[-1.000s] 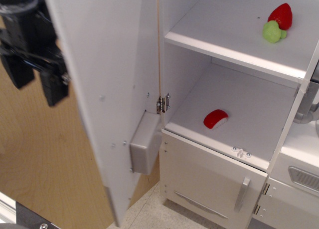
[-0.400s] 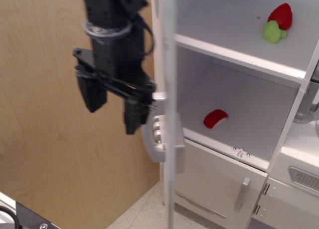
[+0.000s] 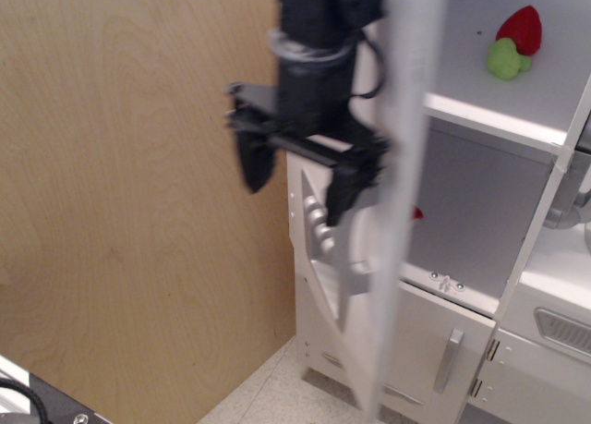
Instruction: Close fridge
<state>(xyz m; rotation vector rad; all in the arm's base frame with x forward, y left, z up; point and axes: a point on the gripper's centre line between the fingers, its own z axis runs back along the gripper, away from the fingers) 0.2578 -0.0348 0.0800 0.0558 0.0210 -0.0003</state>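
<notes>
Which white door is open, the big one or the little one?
The big fridge door, swung out edge-on beside the gripper. The little lower door is shut flat.

1. The fridge (image 3: 499,128) door (image 3: 397,212) stood partly open and looked blurry.
2. The black gripper (image 3: 300,179) hung beside the door, fingers apart.
3. A strawberry (image 3: 520,27) and a green toy (image 3: 503,59) sat on the top shelf.

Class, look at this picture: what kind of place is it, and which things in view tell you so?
Probably a toy play kitchen in a robot test setup: a white toy fridge with its door half swung, a plastic strawberry on its shelf, and a black gripper beside the door.
</notes>
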